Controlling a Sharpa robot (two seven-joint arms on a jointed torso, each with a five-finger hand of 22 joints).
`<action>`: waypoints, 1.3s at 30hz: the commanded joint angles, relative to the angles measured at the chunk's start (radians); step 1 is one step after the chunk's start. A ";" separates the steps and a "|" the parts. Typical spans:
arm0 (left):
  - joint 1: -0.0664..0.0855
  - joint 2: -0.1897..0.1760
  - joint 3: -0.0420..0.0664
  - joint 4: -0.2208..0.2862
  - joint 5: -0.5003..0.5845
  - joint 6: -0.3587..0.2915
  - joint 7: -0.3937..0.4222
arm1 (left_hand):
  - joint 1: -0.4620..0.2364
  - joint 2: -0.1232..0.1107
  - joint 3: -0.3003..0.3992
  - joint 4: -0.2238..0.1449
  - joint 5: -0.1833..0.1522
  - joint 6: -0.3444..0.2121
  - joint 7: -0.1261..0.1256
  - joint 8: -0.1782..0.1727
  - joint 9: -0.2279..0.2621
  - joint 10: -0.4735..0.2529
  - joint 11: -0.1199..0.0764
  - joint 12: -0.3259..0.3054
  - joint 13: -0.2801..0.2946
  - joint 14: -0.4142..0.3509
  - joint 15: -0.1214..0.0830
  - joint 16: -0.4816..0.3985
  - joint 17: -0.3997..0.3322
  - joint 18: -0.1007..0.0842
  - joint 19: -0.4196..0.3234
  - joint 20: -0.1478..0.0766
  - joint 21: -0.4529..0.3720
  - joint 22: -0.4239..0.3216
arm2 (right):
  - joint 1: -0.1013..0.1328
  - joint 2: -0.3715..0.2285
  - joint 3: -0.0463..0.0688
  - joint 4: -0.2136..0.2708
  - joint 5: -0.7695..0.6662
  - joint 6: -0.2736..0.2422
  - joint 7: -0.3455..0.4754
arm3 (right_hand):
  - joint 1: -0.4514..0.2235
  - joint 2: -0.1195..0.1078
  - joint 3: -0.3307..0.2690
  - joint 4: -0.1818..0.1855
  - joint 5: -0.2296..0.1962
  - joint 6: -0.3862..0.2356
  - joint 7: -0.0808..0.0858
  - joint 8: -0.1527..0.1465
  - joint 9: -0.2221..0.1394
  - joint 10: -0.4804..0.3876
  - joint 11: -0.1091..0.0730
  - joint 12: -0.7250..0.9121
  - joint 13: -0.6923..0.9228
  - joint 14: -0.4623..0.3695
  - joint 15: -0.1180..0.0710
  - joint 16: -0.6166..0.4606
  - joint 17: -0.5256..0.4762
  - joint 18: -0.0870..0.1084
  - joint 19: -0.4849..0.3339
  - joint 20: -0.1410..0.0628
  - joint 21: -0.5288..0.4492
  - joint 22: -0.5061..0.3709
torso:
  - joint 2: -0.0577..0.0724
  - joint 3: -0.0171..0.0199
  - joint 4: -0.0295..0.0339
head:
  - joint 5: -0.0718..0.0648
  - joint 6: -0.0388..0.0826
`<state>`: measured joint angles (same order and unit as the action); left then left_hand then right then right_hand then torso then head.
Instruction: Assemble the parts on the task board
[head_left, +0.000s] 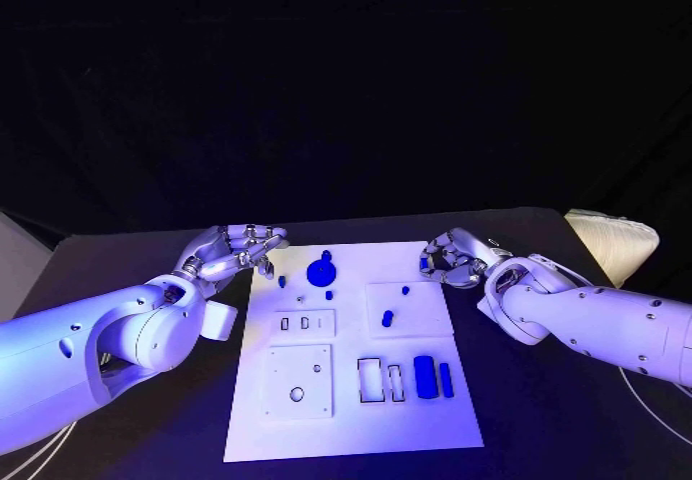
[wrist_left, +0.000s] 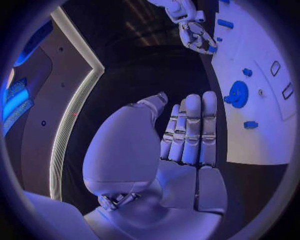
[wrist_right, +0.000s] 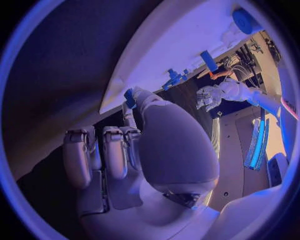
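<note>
Little is judged done: blue parts (head_left: 424, 374) lie loose on the task board (head_left: 353, 425), while a small blue piece is pinched by the right hand (head_left: 450, 260) at one o'clock and the left hand (head_left: 235, 251), at eleven, is curled on nothing.

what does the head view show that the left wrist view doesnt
The head view alone gives the whole task board, with its near half: two tall blue parts standing beside empty rectangular slots, and a square plate with round holes. It also shows both white arms.

The left wrist view alone gives the inside of the left hand: fingers side by side and bent inward, nothing in them.

Both show the round blue part at the board's far end and the right hand at the board's far right corner.
</note>
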<state>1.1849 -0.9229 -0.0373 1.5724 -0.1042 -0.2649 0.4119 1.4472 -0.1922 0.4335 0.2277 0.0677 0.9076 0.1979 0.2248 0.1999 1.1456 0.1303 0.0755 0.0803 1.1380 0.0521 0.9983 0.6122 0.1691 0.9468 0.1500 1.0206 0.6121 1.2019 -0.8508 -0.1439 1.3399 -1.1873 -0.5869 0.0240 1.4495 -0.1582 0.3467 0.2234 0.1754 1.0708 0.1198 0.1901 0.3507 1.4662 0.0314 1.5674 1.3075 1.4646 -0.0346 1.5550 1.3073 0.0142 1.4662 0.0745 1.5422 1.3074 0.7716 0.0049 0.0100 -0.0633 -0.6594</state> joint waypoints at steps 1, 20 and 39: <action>0.000 0.001 0.001 0.001 0.002 0.017 0.005 | -0.007 0.005 0.006 0.000 -0.005 -0.008 -0.001 -0.006 0.001 -0.009 -0.001 -0.002 0.000 -0.005 0.001 0.003 -0.001 0.015 -0.004 0.001 0.006 0.001 | -0.001 -0.001 0.000 0.009 0.024 -0.061 0.002 | -0.001 0.011 0.006 0.000 0.004 0.024 -0.019 0.013 0.020 0.105 -0.006 0.003 0.263 0.094 -0.008 0.001 0.210 -0.007 0.091 -0.007 0.004 0.242 | 0.000 0.0001 -0.0002 | 0.001 0.000; 0.001 0.011 0.000 -0.012 0.003 0.015 0.001 | -0.007 0.005 0.006 0.000 -0.005 -0.008 -0.001 -0.006 0.001 -0.009 -0.001 -0.002 0.000 -0.005 0.001 0.003 -0.001 0.015 -0.004 0.001 0.006 0.001 | 0.038 0.010 0.001 0.185 0.037 -0.081 -0.119 | -0.009 0.009 0.011 -0.002 0.001 0.023 -0.022 0.020 0.024 0.105 -0.009 0.003 0.263 0.095 -0.010 0.001 0.211 -0.010 0.096 -0.010 0.014 0.251 | -0.016 -0.0102 -0.0062 | 0.022 0.007; 0.001 0.039 0.000 -0.025 0.003 0.016 -0.011 | -0.008 0.004 0.010 -0.003 -0.005 -0.009 0.000 -0.007 0.002 -0.010 -0.001 -0.002 0.000 -0.006 0.001 0.005 -0.002 0.015 -0.006 0.001 0.009 0.003 | 0.003 0.234 -0.019 0.206 -0.099 -0.052 -0.313 | -0.016 0.005 0.019 -0.007 0.000 0.012 -0.021 0.023 0.025 0.105 -0.009 0.003 0.263 0.093 -0.011 -0.002 0.203 -0.010 0.097 -0.012 0.015 0.252 | -0.025 -0.0225 -0.0063 | 0.047 -0.001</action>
<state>1.1850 -0.8875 -0.0378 1.5465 -0.1042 -0.2642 0.4029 1.4472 -0.1922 0.4377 0.2234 0.0677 0.9076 0.1978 0.2248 0.2011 1.1419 0.1267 0.0755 0.0803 1.1380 0.0521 0.9983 0.6106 0.1691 0.9469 0.1501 1.0262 0.6138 1.2084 -0.6222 -0.1624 1.5503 -1.2229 -0.6587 -0.2239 1.4419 -0.1583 0.3591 0.2161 0.1737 1.0706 0.1181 0.1902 0.3506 1.4662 0.0316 1.5673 1.3080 1.4682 -0.0379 1.5550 1.3079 0.0142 1.4662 0.0679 1.5537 1.3080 0.7449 -0.0173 0.0047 -0.0198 -0.6598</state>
